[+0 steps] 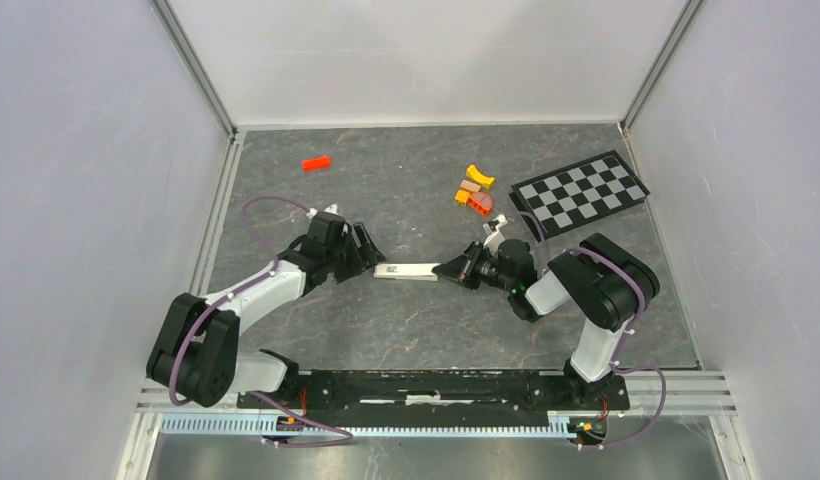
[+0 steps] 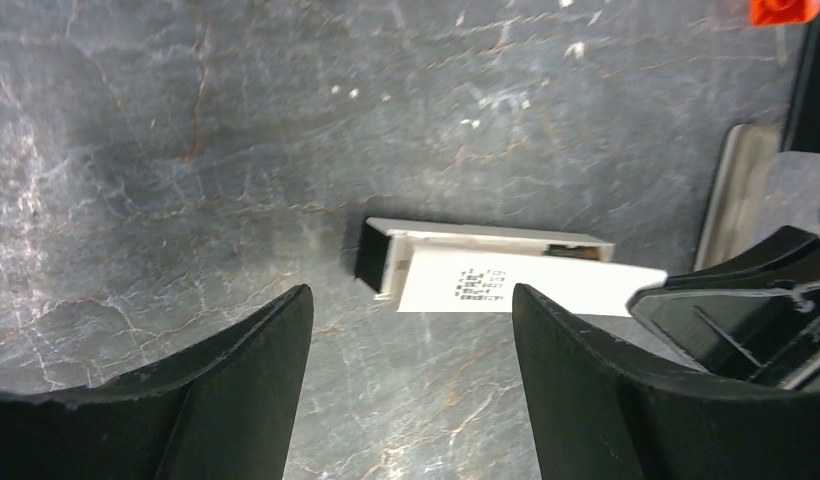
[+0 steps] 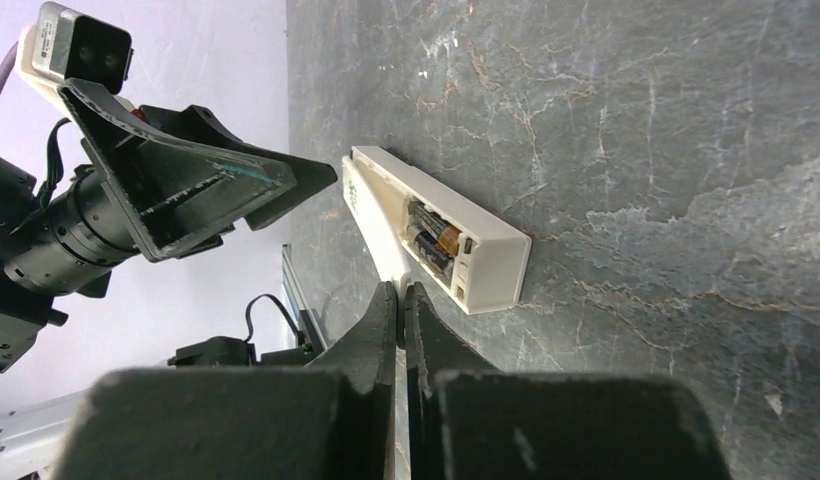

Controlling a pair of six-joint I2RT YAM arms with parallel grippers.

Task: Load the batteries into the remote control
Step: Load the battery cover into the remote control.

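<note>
The remote control [image 1: 404, 270] lies on the dark table between my two grippers, back side up. In the right wrist view its battery recess [image 3: 438, 240] is uncovered and two dark batteries [image 3: 426, 228] sit inside. My right gripper [image 3: 399, 292] is shut on the edge of a thin white cover plate with a printed label [image 2: 531, 282], held slanted over the remote. It is at the remote's right end in the top view [image 1: 454, 270]. My left gripper [image 2: 413, 300] is open and empty just short of the remote's left end [image 1: 371, 256].
An orange block [image 1: 316, 162] lies at the back left. A cluster of orange and yellow blocks [image 1: 474, 190] and a black-and-white checkerboard [image 1: 579, 192] lie at the back right. Cage walls surround the table.
</note>
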